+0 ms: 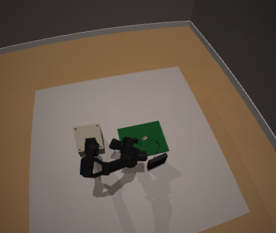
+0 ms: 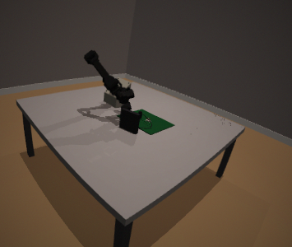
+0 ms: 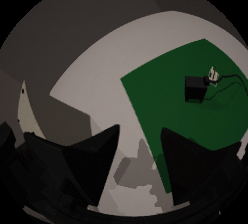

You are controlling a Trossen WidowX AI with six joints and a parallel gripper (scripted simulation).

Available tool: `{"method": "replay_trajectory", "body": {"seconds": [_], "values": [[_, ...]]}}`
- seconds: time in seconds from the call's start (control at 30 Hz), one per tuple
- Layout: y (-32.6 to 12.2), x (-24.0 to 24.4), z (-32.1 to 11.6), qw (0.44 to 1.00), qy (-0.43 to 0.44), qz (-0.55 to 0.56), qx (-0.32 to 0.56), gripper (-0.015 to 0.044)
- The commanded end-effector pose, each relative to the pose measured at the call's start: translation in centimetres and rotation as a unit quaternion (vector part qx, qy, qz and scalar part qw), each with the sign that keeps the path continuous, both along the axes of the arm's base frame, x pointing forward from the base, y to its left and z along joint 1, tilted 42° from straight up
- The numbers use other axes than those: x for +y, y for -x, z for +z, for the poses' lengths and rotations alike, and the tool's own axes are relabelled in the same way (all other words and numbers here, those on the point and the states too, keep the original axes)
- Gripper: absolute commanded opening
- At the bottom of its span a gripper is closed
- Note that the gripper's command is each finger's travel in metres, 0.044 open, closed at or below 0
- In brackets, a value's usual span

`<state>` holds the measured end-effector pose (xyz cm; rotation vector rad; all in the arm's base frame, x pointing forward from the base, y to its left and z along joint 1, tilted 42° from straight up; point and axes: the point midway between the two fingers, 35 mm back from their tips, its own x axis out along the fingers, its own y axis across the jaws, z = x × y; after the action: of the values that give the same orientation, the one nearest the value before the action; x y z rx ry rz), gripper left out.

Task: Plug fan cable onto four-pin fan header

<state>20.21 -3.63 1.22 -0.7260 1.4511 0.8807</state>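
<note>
Over the green board's near edge, toward the worktop's middle, I have my gripper half-spread and gripping nothing, probably lining up. The plug lies ahead on the board, its cable trailing to the fan beside it.

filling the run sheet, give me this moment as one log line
phase: approach | claw: open, empty, over board edge | plug: on board, cable attached, not gripped | fan: on table beside board
</note>
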Motion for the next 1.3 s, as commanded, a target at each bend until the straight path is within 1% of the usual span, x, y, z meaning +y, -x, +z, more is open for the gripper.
{"method": "replay_trajectory", "body": {"seconds": [0.0,0.23,0.47,0.7,0.93,1.1,1.2,1.27], "values": [[-0.2,-0.1,0.0,0.999,0.046,-0.010,0.016,0.0205],[-0.5,-0.1,0.3,0.991,0.127,-0.026,0.028,0.0205],[-1.1,-0.1,0.8,0.978,0.206,-0.039,0.020,0.0205],[-2.0,0.2,1.6,0.958,0.281,-0.051,-0.007,0.0205],[-3.0,0.8,2.6,0.934,0.349,-0.061,-0.052,0.0205],[-3.7,1.4,3.4,0.916,0.385,-0.066,-0.088,0.0205],[-3.3,1.1,3.0,0.925,0.368,-0.063,-0.072,0.0205],[-3.3,1.1,3.0,0.925,0.368,-0.063,-0.072,0.0257]]}}
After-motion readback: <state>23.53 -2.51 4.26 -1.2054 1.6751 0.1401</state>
